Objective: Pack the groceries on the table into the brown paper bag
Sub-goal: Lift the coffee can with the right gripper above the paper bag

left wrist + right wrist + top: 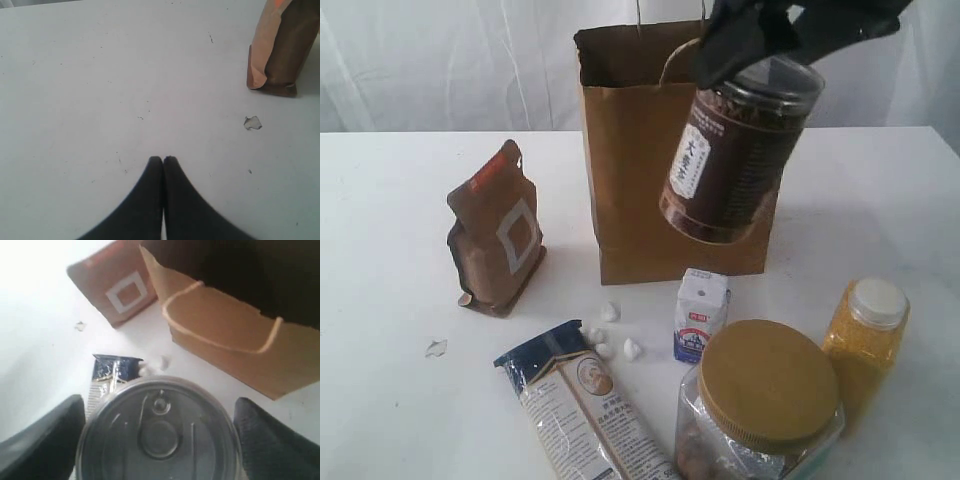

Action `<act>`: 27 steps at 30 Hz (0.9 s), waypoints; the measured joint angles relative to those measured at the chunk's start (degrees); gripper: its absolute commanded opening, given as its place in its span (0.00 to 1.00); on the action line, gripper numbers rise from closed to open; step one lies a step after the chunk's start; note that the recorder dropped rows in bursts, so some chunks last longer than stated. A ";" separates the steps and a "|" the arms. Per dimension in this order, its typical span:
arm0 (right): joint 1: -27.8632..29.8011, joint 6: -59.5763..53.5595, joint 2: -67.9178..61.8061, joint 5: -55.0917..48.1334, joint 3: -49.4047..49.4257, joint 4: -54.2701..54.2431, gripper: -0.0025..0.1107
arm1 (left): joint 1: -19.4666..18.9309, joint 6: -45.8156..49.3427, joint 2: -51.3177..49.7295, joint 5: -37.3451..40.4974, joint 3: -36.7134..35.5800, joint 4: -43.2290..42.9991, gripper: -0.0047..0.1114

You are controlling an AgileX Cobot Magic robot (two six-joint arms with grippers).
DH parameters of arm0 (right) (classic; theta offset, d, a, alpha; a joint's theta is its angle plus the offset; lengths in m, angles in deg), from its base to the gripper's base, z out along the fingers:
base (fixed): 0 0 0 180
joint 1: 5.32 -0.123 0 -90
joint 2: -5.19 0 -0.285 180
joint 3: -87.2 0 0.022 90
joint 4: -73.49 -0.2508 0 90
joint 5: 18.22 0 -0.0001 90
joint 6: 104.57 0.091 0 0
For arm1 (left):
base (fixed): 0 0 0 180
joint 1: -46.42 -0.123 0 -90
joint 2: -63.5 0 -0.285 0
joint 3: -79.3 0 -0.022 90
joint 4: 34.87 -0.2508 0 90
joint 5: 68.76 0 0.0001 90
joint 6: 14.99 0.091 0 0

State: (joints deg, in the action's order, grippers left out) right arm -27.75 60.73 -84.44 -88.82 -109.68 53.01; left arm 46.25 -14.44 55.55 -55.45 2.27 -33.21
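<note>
My right gripper (757,45) is shut on the metal-lidded can (738,148), which hangs tilted in the air in front of the brown paper bag (630,160). In the right wrist view the can's lid (160,432) fills the space between the fingers (42,440), with the bag's open mouth (235,280) beyond. Standing left of the bag is the brown red-labelled pouch (496,230). The noodle packet (582,408), white lumps (610,335), carton (700,315), tan-lidded jar (760,405) and yellow bottle (865,340) lie on the table (390,300). My left gripper (163,160) is shut and empty above bare tabletop.
A small pale scrap (436,348) lies on the table left of the noodle packet, and shows as the scrap (252,122) near the pouch (280,47) in the left wrist view. White curtains hang behind the table.
</note>
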 measured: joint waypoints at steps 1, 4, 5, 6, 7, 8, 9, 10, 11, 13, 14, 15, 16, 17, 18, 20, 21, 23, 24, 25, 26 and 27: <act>0.00 -0.67 0.00 -0.11 -0.80 -1.10 0.33 | 0.00 0.00 0.00 0.00 0.00 0.00 0.04; 0.00 -2.61 0.00 -0.34 -3.34 -3.77 0.33 | 0.00 0.00 0.00 0.00 0.00 0.00 0.04; 0.00 -3.05 0.00 -0.31 -4.06 -4.52 0.33 | 0.00 0.00 0.00 0.00 0.00 0.00 0.04; 0.00 -3.45 0.00 -0.36 -4.93 -5.20 0.33 | 0.00 0.00 0.00 0.00 0.00 0.00 0.04; 0.00 -3.57 -0.10 -0.36 -5.74 -5.74 0.33 | 0.00 0.00 0.00 0.00 0.00 0.00 0.04; 0.00 -3.85 -0.10 -0.36 -6.46 -6.26 0.33 | 0.00 0.00 0.00 0.00 0.00 0.00 0.04; 0.00 -3.85 -0.21 -0.36 -6.99 -6.53 0.33 | 0.00 0.00 0.00 0.00 0.00 0.00 0.04; 0.00 -3.85 -0.32 0.18 -7.58 -6.80 0.33 | 0.00 0.00 0.00 0.00 0.00 0.00 0.04; 0.00 -3.85 -0.43 0.96 -8.19 -7.10 0.33 | 0.00 0.00 0.00 0.00 0.00 0.00 0.04; 0.00 -3.98 -0.68 3.29 -9.31 -8.34 0.33 | 0.00 0.00 0.00 0.00 0.00 0.00 0.04; 0.00 -4.21 -0.93 4.98 -9.78 -9.27 0.33 | 0.00 0.00 0.00 0.00 0.00 0.00 0.04; 0.00 -4.58 -1.08 6.48 -10.01 -10.19 0.33 | 0.00 0.00 0.00 0.00 0.00 0.00 0.04; 0.00 -5.24 -1.37 8.56 -10.32 -11.56 0.33 | 0.00 0.00 0.00 0.00 0.00 0.00 0.04; 0.00 -6.14 -1.59 10.77 -10.41 -13.21 0.33 | 0.00 0.00 0.00 0.00 0.00 0.00 0.04; 0.00 -6.97 -2.02 12.89 -10.56 -15.00 0.33 | 0.00 0.00 0.00 0.00 0.00 0.00 0.04; 0.00 -8.84 -2.97 16.99 -10.56 -18.71 0.33 | 0.00 0.00 0.00 0.00 0.00 0.00 0.04; 0.00 -9.73 -3.44 18.49 -10.67 -20.01 0.33 | 0.00 0.00 0.00 0.00 0.00 0.00 0.04; 0.00 -11.59 -4.75 21.96 -10.77 -22.68 0.33 | 0.00 0.00 0.00 0.00 0.00 0.00 0.04; 0.00 -12.38 -5.33 23.39 -10.77 -23.58 0.33 | 0.00 0.00 0.00 0.00 0.00 0.00 0.04; 0.00 -13.46 -6.21 25.54 -10.77 -24.87 0.33 | 0.00 0.00 0.00 0.00 0.00 0.00 0.04; 0.00 -14.13 -6.83 26.93 -10.77 -25.83 0.33 | 0.00 0.00 0.00 0.00 0.00 0.00 0.04; 0.00 -14.84 -7.48 28.76 -10.77 -27.01 0.33 | 0.00 0.00 0.00 0.00 0.00 0.00 0.04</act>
State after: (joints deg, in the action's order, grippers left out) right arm -27.75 45.89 -91.92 -60.06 -120.45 26.00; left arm 46.25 -14.44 55.55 -55.45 2.27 -33.21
